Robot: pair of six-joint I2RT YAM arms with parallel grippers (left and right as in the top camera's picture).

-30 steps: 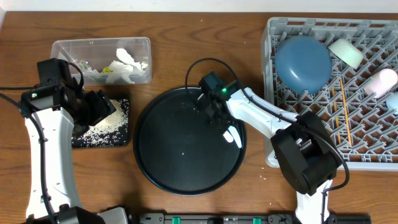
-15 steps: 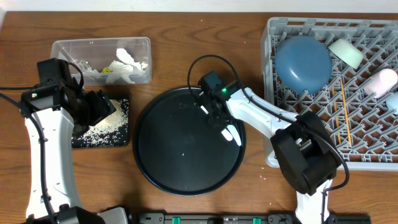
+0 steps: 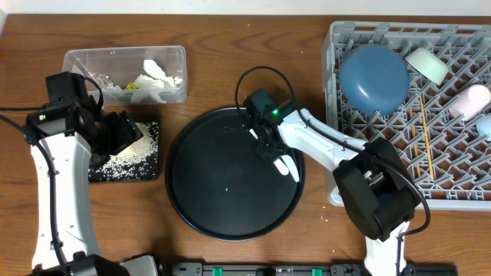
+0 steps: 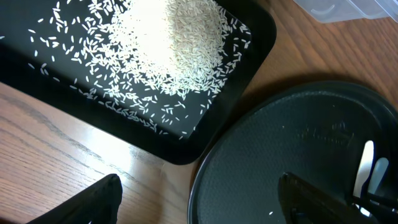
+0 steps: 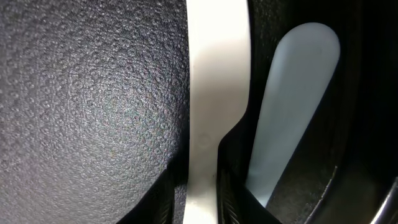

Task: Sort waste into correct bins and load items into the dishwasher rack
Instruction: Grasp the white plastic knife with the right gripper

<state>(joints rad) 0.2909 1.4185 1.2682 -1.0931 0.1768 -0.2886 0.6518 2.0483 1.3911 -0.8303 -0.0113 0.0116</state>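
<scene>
Right gripper [image 3: 265, 142] part open around the white plastic knife [image 5: 214, 93] toward the round black tray's [image 3: 207, 195] right edge, pale-blue spoon [image 5: 292, 93] just beside. Left gripper [image 4: 200, 194] gapes, empty, over the shallow black tray [image 4: 249, 81] of white rice [image 4: 180, 43]. Big blue bowl [image 3: 374, 77] sits in the grey lattice rack [image 3: 460, 192]. Only the knife and spoon left, I reckon.

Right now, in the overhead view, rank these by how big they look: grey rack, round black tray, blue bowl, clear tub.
Largest to smallest:
1. grey rack
2. round black tray
3. clear tub
4. blue bowl

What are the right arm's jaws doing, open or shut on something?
Part open around the white knife: the right wrist view shows its handle between the jaws of the right gripper.
</scene>
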